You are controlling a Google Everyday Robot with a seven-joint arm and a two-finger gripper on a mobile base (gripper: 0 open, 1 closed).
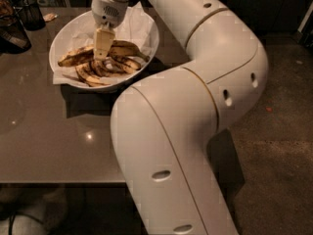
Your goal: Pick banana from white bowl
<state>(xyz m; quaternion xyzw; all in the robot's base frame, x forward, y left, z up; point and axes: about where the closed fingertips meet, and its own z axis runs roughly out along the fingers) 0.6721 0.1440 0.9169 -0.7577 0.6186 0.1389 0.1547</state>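
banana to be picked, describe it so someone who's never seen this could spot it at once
On the grey table, look in the white bowl under the gripper. The banana is the longest curved one, arching across the back of the pile, yellow with brown streaks; the pieces in front are shorter.

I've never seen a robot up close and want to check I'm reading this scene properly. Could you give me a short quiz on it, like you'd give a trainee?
1. True or false: the gripper hangs down inside the white bowl.
2. What lines the bowl? A) crumpled white paper B) foil C) green cloth
3. Fill in: the long brown-streaked banana lies ____ the bowl, not out on the table.
Key: 1 true; 2 A; 3 inside.
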